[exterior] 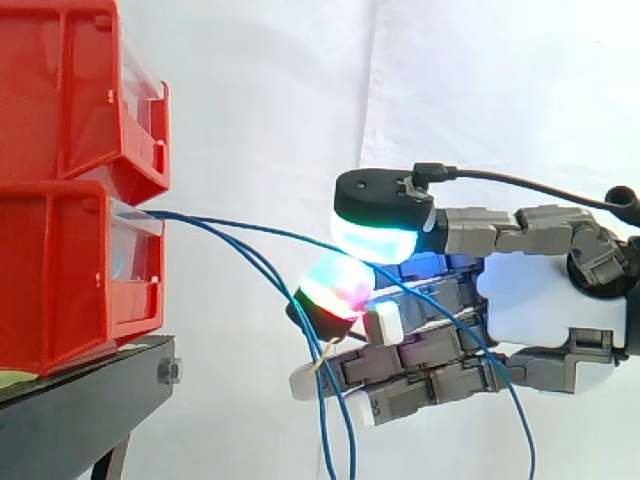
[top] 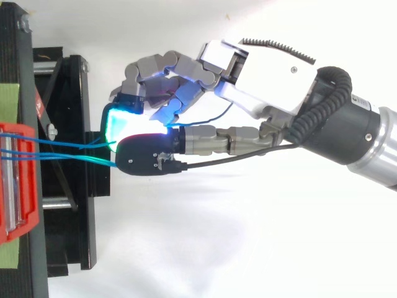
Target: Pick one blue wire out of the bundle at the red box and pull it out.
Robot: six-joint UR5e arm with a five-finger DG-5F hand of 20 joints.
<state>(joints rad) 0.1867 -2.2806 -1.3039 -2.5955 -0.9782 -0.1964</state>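
Blue wire [exterior: 250,227] looks pinched between the hand's [exterior: 545,295] thumb and a curled finger, near the red box [exterior: 60,270]. Grab seems done. Its end sits in the box with the other wires [exterior: 322,430], so the pull-out is what's left.

No legible text, none on red box [exterior: 70,280], none on hand [top: 273,74]

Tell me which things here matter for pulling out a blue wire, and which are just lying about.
For the job: blue wires, one pinched by the robot hand; lower red box they come out of.
Just there: upper red bin; black stand; white curtain; green tape.
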